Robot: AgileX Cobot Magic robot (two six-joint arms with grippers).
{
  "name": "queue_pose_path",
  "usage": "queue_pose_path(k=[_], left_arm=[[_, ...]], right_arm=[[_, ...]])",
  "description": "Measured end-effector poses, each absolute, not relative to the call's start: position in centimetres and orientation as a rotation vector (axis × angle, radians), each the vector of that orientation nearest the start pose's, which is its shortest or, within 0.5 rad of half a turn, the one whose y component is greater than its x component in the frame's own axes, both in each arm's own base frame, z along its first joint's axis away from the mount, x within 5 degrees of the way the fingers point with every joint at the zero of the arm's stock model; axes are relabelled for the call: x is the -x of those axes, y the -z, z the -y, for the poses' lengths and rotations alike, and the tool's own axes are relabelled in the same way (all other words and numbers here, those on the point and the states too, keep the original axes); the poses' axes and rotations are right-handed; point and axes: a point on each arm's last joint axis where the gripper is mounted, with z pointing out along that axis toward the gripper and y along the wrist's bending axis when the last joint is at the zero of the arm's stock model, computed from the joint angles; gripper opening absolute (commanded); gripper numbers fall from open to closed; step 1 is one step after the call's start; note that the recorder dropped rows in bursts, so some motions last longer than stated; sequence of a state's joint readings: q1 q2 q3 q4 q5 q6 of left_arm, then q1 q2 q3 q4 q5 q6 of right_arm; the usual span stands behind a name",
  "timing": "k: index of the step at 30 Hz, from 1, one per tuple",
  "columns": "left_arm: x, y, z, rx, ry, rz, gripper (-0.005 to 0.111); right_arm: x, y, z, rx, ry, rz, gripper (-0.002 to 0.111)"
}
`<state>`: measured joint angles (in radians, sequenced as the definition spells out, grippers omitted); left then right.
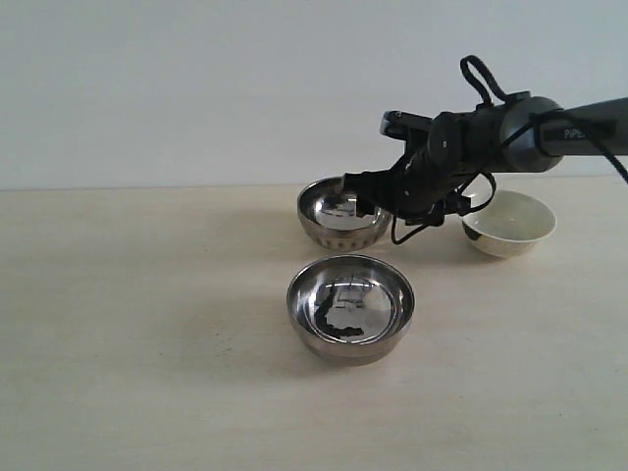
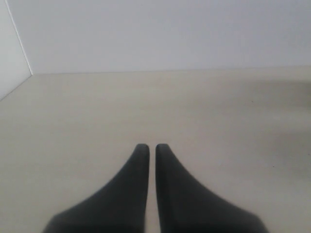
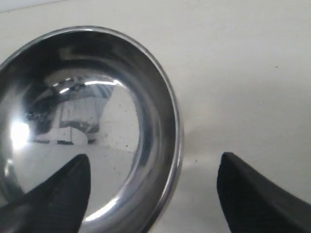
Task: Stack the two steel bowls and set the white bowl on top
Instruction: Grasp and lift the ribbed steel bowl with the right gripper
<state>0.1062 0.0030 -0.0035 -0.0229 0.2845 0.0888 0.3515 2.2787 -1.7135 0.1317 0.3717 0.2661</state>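
Two steel bowls stand on the table. The dimpled steel bowl (image 1: 334, 218) is at the back and the smooth, wider steel bowl (image 1: 350, 307) is in front of it. To the right sits the white bowl (image 1: 508, 224), upright, with a dark patch low on its left side. My right gripper (image 1: 371, 199) hangs at the dimpled bowl's right rim. In the right wrist view the gripper (image 3: 155, 156) is open, one finger inside the steel bowl (image 3: 73, 97) and one outside, straddling the rim without touching it. My left gripper (image 2: 148, 145) is shut over bare table, holding nothing.
The pale wooden table (image 1: 147, 343) stretches wide to the left and front of the bowls. A white wall runs along its far edge. The right arm (image 1: 549, 123) reaches in from the right, above the white bowl.
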Motion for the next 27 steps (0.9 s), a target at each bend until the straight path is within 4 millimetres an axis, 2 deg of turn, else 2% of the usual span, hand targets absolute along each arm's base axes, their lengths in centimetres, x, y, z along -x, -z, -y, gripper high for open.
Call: queue_pose_path(k=[8,11,18,27], left_arm=[[-5.5,-18.8,-0.5,0.030,-0.120,-1.769,0.004],[-5.5,-18.8,-0.5,0.030,-0.120,-1.769,0.004],[-5.5,-18.8,-0.5,0.030,-0.120,-1.769,0.004],[-5.5,-18.8,-0.5,0.030,-0.120,-1.769,0.004]], right_arm=[[-48.3,-13.0,-18.1,-0.028,-0.391,-2.438,0.019],[-48.5,-12.4,-18.2,-0.030,-0.392,-2.426,0.000],[-48.7,-12.8,-18.2,-0.032,-0.401,-2.394,0.000],[-48.1,-17.5,-18.1,-0.001,-0.414,-2.345,0.000]])
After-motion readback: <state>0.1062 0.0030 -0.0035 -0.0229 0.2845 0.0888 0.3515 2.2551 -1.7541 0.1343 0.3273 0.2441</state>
